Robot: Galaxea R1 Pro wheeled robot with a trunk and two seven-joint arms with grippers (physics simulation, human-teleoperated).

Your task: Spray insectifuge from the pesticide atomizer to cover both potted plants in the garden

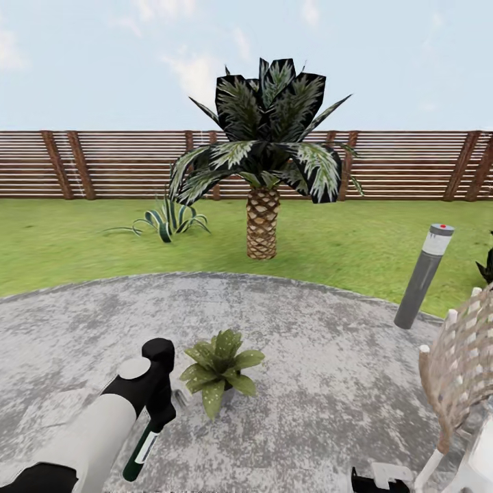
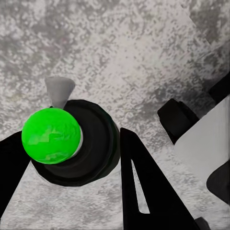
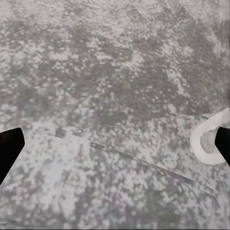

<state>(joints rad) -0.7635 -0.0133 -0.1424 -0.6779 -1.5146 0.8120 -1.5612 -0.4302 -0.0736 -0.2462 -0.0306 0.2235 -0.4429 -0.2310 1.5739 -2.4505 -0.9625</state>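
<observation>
On the patio's near left, the pesticide atomizer (image 1: 145,446) is held clamped in the left claw (image 1: 161,411), so pickup is judged done. Just right of it one potted plant (image 1: 219,370) stands on the paving (image 1: 315,356), spraying apparently pending. The right claw (image 3: 115,148) is seen spread apart, empty.

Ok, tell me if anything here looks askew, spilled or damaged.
Nothing stands out. The potted plant sits upright on the patio, with no soil spilled around it. The left gripper holds the atomizer at a slant beside the plant. The bollard lamp appears to lean, though that may be perspective.
</observation>
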